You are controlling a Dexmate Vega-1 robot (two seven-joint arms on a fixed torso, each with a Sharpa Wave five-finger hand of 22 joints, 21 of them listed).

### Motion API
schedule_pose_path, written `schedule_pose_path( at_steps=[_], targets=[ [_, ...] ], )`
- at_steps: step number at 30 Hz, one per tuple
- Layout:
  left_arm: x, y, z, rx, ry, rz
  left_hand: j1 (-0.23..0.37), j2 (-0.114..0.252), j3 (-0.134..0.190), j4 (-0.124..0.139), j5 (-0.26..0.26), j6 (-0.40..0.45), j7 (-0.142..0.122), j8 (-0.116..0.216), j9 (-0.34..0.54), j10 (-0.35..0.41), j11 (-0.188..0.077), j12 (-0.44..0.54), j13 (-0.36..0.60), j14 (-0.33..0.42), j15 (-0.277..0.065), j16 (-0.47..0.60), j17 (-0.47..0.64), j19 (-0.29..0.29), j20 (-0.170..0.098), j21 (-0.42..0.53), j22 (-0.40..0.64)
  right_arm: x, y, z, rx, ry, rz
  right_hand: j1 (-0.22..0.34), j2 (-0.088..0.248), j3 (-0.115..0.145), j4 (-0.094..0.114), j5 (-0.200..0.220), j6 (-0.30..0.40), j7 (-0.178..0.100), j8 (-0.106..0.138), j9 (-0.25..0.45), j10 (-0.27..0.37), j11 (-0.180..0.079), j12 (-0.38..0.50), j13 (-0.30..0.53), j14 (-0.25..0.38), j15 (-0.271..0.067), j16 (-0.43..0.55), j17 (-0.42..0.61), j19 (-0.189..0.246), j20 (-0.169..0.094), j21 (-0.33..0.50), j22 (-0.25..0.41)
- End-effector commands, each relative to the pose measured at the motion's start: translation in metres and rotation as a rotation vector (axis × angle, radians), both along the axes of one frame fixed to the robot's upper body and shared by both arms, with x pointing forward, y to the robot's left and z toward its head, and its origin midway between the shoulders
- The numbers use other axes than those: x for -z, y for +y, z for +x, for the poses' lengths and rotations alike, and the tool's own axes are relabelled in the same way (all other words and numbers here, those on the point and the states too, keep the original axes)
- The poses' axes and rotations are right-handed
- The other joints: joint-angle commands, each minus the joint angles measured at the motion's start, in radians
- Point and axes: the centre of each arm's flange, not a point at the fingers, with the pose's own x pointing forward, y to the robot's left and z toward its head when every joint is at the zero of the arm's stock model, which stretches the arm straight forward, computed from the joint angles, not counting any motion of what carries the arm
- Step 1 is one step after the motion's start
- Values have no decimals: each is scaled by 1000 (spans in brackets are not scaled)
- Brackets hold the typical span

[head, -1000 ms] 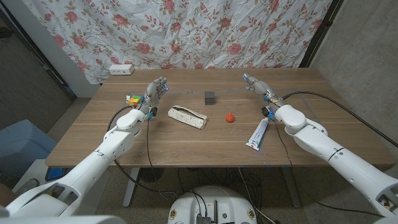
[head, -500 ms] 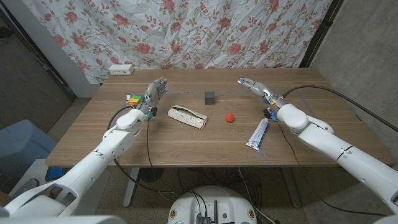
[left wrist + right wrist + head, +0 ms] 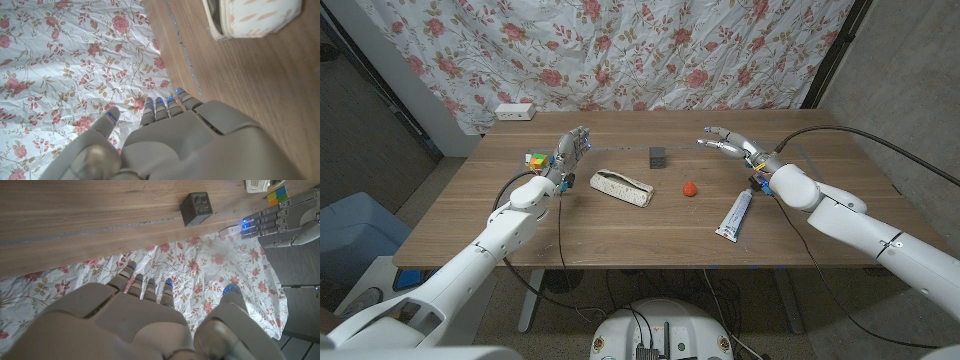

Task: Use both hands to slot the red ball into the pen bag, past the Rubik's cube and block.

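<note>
The tube [image 3: 736, 214] lies nearest, on the right; beyond it the ball [image 3: 689, 187] sits mid-table, just right of the bag [image 3: 622, 188], small, round and probably light, so it looks apt to roll and best pinched across its middle while the soft bag, its zip mouth gaping in the left wrist view, is held steady. Farther off, the right hand [image 3: 730, 146] hovers empty with fingers spread right of the block [image 3: 658, 156], and the left hand [image 3: 569, 148] stands empty, fingers apart, beside the cube [image 3: 536, 159]. The table [image 3: 520, 230] is smooth wood before a floral curtain [image 3: 650, 50], a power strip [image 3: 515, 111] at its far left.
</note>
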Motion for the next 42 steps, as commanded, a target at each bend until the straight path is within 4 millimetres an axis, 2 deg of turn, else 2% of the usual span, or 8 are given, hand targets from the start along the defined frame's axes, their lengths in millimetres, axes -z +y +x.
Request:
schedule_pose_path(
  at_steps=[1, 11, 18, 25, 33, 37, 42],
  targets=[
    [8, -2, -5, -14, 11, -17, -6, 95, 9, 0, -3, 12, -3, 4, 4, 9, 1, 5, 2, 8, 3, 4, 5, 5, 2, 6, 3, -6, 7, -13, 90, -36, -198, 21, 4, 5, -14, -2, -8, -5, 9, 6, -13, 0, 2, -1, -16, 5, 2, -1, -6, 7, 2, 1],
    [6, -2, -7, -14, 8, -10, -7, 94, 12, 1, -3, 19, 0, 4, 4, 16, 3, 5, 2, 15, 2, 5, 5, 7, 5, 6, 3, -12, 14, -18, 148, -36, -334, 77, 13, 31, -35, 0, -1, -1, 19, 8, -18, 3, 9, -1, -21, 14, 8, -11, -2, 8, 7, 0],
    [5, -1, -8, -16, 8, -9, -8, 94, 14, 1, -4, 20, -1, 4, 4, 17, 2, 5, 2, 16, 1, 4, 5, 7, 6, 6, 3, -19, 21, -23, 179, 9, -421, 156, 11, 64, -46, 13, -31, 8, 16, 12, -61, 22, 5, 0, -50, 40, 8, -25, -21, 29, 5, 0],
    [7, 0, -10, -25, 15, -11, -8, 93, 15, 1, -4, 20, 0, 2, 4, 18, 4, 4, 2, 17, 1, 4, 5, 7, 6, 6, 3, -23, 30, -29, 200, 56, -488, 207, 2, 85, -46, 25, -62, 17, 14, 16, -91, 47, 5, 0, -67, 63, 10, -32, -30, 56, 6, 1],
    [7, -1, -14, -35, 12, 2, -9, 93, 17, 1, -5, 21, 0, 2, 4, 17, 4, 2, 2, 17, 2, 3, 5, 8, 7, 6, 3, -27, 38, -33, 232, 100, -549, 252, -14, 99, -46, 32, -81, 14, 17, 21, -123, 65, 6, 2, -81, 97, 12, -38, -34, 85, 9, 1],
    [9, -1, -17, -43, 12, -2, -9, 93, 18, 2, -5, 22, 1, 1, 4, 18, 4, 2, 2, 18, 3, 3, 5, 8, 8, 6, 3, -26, 41, -36, 254, 98, -573, 293, -27, 113, -45, 34, -28, 17, 47, 26, -98, 69, 22, 4, -70, 98, 22, -41, -21, 93, 14, 2],
    [13, -1, -21, -45, 11, -9, -9, 93, 19, 2, -5, 22, 1, 1, 4, 18, 5, 2, 2, 18, 2, 2, 5, 9, 10, 6, 3, -25, 44, -37, 263, 132, -609, 305, -34, 116, -44, 33, -15, 10, 54, 28, -98, 70, 22, 4, -67, 99, 24, -42, -17, 93, 15, 2]
  ],
)
